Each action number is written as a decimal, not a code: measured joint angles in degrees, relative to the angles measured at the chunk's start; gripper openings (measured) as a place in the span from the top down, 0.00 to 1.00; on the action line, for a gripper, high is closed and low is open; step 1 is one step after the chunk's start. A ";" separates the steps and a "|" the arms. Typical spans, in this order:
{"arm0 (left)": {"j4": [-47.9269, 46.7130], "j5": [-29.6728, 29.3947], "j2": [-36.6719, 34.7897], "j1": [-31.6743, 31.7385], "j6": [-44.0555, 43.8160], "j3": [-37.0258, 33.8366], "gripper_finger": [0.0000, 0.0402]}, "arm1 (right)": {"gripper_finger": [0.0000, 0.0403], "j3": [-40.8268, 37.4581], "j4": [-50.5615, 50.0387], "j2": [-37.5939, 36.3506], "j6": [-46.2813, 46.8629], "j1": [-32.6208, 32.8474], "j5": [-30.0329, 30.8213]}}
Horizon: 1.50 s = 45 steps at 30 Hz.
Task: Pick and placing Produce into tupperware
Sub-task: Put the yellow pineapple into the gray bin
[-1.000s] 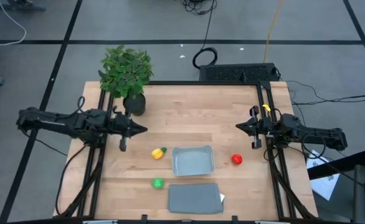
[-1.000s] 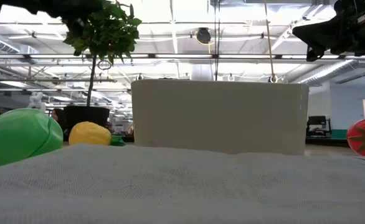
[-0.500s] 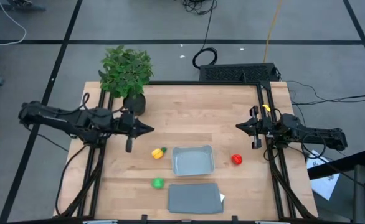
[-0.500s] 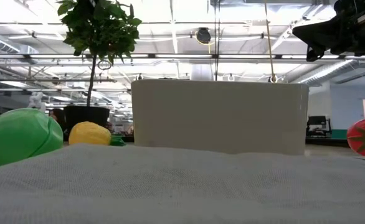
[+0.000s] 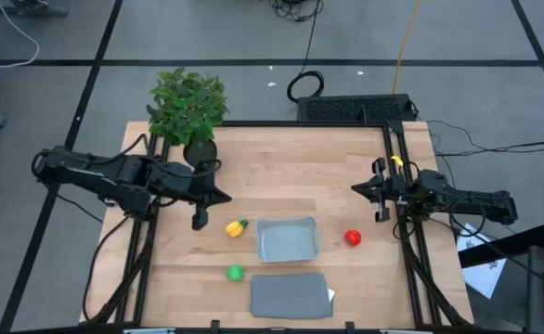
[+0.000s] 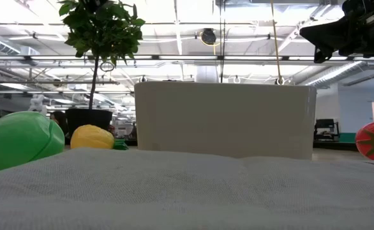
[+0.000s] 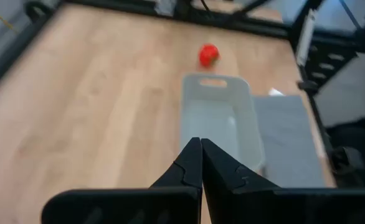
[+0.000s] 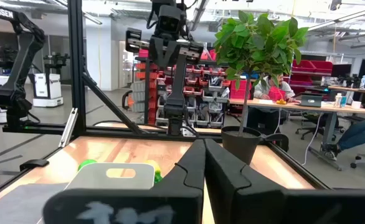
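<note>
Three produce pieces (image 5: 236, 228), one tupperware (image 5: 288, 240).

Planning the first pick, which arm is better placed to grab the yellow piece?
Left. Its tool, shut, hangs just beside the yellow piece; the right tool, also shut, waits across the tupperware.

Red (image 5: 353, 237), green (image 5: 235, 273), yellow (image 5: 236, 228) produce; pale grey-blue tupperware (image 5: 288, 239).

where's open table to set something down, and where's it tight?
Free: the wide bare wood behind the tupperware, between the potted plant and right gripper. Also the front left corner, left of the green piece. Tight: the front middle, where yellow piece, tupperware, folded cloth and red piece cluster; left gripper hangs behind and a little left of the yellow piece.
</note>
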 joint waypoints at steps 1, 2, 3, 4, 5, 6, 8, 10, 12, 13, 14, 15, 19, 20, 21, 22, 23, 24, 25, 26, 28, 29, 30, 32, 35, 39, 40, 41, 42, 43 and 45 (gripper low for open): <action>-1.79 0.87 1.20 0.00 -0.44 1.39 1.00 | 1.00 0.00 0.00 0.02 0.03 -0.01 0.00; -3.82 1.41 2.37 0.00 -0.91 2.74 1.00 | 1.00 0.00 0.00 0.02 0.23 0.00 0.00; -5.67 1.60 3.57 -0.02 -1.39 4.09 1.00 | 1.00 0.00 0.00 0.00 0.49 0.00 0.00; -7.19 1.60 4.71 0.00 -1.88 5.27 1.00 | 1.00 0.02 0.00 0.00 0.90 0.00 0.00; -8.69 1.60 5.78 0.02 -2.47 6.40 1.00 | 1.00 0.02 0.00 0.00 1.45 -0.01 0.00; -9.80 1.59 6.78 0.02 -3.01 7.21 1.00 | 1.00 0.01 0.00 0.01 1.87 -0.01 0.01; -11.01 1.60 8.60 0.02 -4.48 8.34 1.00 | 1.00 0.01 0.00 0.01 2.18 0.00 0.00; -12.39 1.61 10.23 0.02 -6.41 9.16 1.00 | 1.00 0.02 0.00 0.02 2.18 -0.02 0.02; -13.71 1.63 11.98 0.16 -8.94 9.81 1.00 | 1.00 0.01 0.00 0.02 2.14 0.00 0.01; -14.22 1.75 12.75 0.30 -10.40 10.01 1.00 | 1.00 0.02 0.00 0.02 2.09 -0.01 0.02; -15.07 1.78 13.55 0.44 -11.76 10.19 1.00 | 1.00 0.00 0.01 0.01 1.93 -0.02 0.03; -15.87 1.78 14.37 0.68 -13.13 10.35 1.00 | 1.00 0.00 0.02 0.00 1.89 -0.02 0.10; -16.59 1.79 17.47 1.38 -16.17 10.50 1.00 | 1.00 0.01 0.02 0.00 1.77 -0.02 0.26; -16.62 2.09 18.29 1.50 -16.52 10.50 1.00 | 1.00 0.01 0.02 0.01 1.75 -0.02 0.26; -16.47 2.74 18.95 1.63 -16.67 10.50 1.00 | 1.00 0.00 0.02 0.02 1.75 -0.02 0.26; -16.45 3.57 19.68 1.65 -16.92 10.50 1.00 | 1.00 0.02 0.02 0.02 1.75 -0.02 0.26; -16.49 4.47 20.42 1.64 -17.14 10.50 1.00 | 1.00 0.01 0.02 0.00 1.75 -0.02 0.26; -16.49 5.18 21.06 1.64 -17.38 10.50 1.00 | 1.00 0.02 0.02 0.02 1.75 -0.02 0.28; -16.53 5.85 21.56 1.64 -17.43 10.50 1.00 | 1.00 0.00 0.02 0.02 1.75 -0.02 0.28; -16.68 6.59 22.03 1.64 -17.28 10.50 1.00 | 1.00 0.01 0.02 0.02 1.75 -0.02 0.28; -17.26 7.72 22.61 1.64 -16.42 10.50 1.00 | 1.00 0.00 0.02 0.02 1.75 -0.02 0.28; -17.79 7.73 22.69 1.64 -16.38 10.50 1.00 | 1.00 0.02 0.02 0.02 1.75 -0.02 0.28; -18.45 7.72 22.71 1.64 -16.40 10.50 1.00 | 1.00 0.00 0.01 0.01 1.75 -0.02 0.28; -19.44 7.70 22.63 1.64 -16.48 10.50 0.98 | 1.00 0.00 0.00 0.02 1.75 -0.02 0.28; -20.19 7.32 22.63 1.64 -15.97 10.50 0.93 | 1.00 0.00 0.00 0.01 1.75 -0.02 0.28; -20.53 7.33 22.58 1.64 -14.93 10.50 0.78 | 1.00 0.02 0.00 0.02 1.75 -0.02 0.28; -20.53 7.41 22.58 1.63 -14.82 10.50 0.74 | 1.00 0.00 0.00 0.02 1.75 -0.02 0.28; -20.53 7.47 22.58 1.62 -14.84 10.50 0.69 | 1.00 0.00 0.00 0.01 1.75 -0.02 0.28; -20.55 7.51 22.58 1.64 -14.90 10.50 0.64 | 1.00 0.01 0.00 0.02 1.76 -0.02 0.28; -20.57 7.57 22.58 1.64 -14.96 10.50 0.59 | 1.00 0.01 0.00 0.00 1.76 -0.02 0.30; -21.01 7.95 22.58 1.64 -14.98 10.50 0.49 | 1.00 0.02 0.00 0.02 1.77 -0.02 0.28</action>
